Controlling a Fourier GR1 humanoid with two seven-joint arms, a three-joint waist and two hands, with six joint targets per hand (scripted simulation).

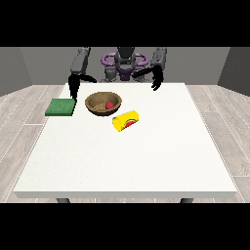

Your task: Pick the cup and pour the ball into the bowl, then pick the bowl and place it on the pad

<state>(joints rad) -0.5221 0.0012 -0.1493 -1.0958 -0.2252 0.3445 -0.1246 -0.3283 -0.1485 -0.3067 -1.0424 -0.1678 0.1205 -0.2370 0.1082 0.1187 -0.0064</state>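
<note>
Yellow cup (126,120) on side; red ball (110,105) in round wooden bowl (103,103).

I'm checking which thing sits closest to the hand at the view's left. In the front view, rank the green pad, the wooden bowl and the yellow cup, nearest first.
From the hand at the view's left:
1. Green pad, just below it at the table's left edge.
2. Wooden bowl, to its right, holding the red ball.
3. Yellow cup, lying on its side, farther right and nearer the camera.

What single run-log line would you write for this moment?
red ball: in brown wooden bowl | yellow cup: lying on white table | bowl: beside green pad, not on it
</note>
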